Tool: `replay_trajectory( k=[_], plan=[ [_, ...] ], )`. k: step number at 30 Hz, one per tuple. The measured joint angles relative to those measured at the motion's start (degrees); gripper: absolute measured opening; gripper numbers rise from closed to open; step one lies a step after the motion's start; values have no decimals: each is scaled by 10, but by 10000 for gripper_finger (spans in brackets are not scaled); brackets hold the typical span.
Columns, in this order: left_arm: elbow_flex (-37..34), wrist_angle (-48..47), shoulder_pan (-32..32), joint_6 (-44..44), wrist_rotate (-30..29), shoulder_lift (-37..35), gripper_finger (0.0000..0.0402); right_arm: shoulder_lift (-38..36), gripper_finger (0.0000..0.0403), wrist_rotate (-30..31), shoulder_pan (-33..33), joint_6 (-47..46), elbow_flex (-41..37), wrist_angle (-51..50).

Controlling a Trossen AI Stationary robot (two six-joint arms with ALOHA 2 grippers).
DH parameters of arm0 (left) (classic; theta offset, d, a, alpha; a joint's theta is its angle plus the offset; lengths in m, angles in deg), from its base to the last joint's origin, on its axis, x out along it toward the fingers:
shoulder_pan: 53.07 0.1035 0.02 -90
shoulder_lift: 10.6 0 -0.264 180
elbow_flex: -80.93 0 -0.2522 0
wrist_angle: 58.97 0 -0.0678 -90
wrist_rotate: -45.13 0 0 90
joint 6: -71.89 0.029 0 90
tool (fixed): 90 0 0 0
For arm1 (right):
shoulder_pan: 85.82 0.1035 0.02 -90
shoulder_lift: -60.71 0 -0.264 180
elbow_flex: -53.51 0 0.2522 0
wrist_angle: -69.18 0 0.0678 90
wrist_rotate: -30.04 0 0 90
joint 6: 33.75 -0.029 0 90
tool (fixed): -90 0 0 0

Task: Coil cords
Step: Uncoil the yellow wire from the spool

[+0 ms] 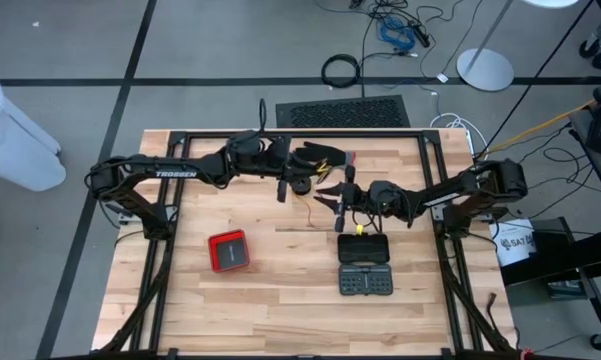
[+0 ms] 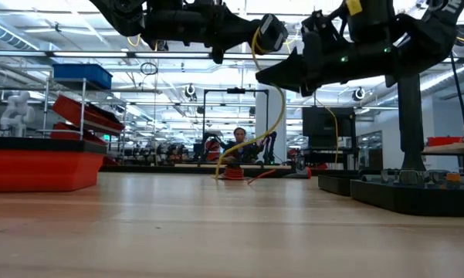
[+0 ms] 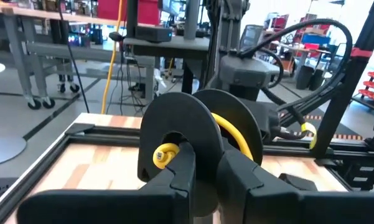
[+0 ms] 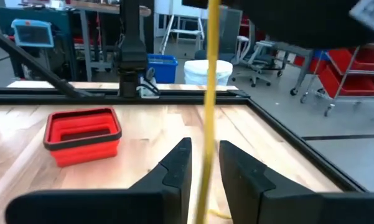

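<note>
Left claw (image 3: 202,180) is gripping a black spool (image 3: 177,134) above the bench (image 1: 280,290), fingers clamped on the disc w/ yellow cord (image 3: 236,134) wound around its core. Right claw (image 4: 202,174) is hovering nearby at bench centre, fingers slightly apart w/ the yellow cord strand (image 4: 210,93) running between them; can't tell if it's pinching. A red tray (image 1: 229,251) and black cases (image 1: 364,264) are sitting on the bench.
</note>
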Motion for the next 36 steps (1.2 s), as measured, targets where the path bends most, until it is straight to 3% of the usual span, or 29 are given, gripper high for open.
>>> replay_trajectory(
  k=[7,10,14,16,20,22,24,26,28,32,34,36],
  plan=[
    [0,-19,-1,0,-16,0,46,6,8,-3,1,20,0,34],
    [0,-22,-1,5,-34,0,46,5,4,-22,1,18,2,34],
    [0,-89,-1,50,-102,0,47,1,3,-45,17,32,2,47],
    [0,-129,1,65,-105,0,47,-13,2,0,34,66,2,47],
    [0,-194,-2,80,-103,-5,47,-64,1,182,62,134,2,2],
    [0,-199,-5,87,-103,-15,47,-100,1,247,57,132,2,-75],
    [0,-188,-6,88,-104,-30,47,-137,1,260,41,83,2,-186],
    [0,-159,-6,88,-105,-45,47,-165,1,212,19,10,2,-290],
    [0,-109,-6,90,-123,-55,47,-177,1,112,0,-42,2,-344],
    [0,-65,-6,126,-212,-58,47,-177,1,-100,1,-35,2,-313],
    [0,-86,-5,138,-238,-48,47,-182,0,-136,19,-18,2,-267],
    [0,-132,-5,141,-239,-40,47,-195,0,-131,36,17,2,-238]
  ],
)
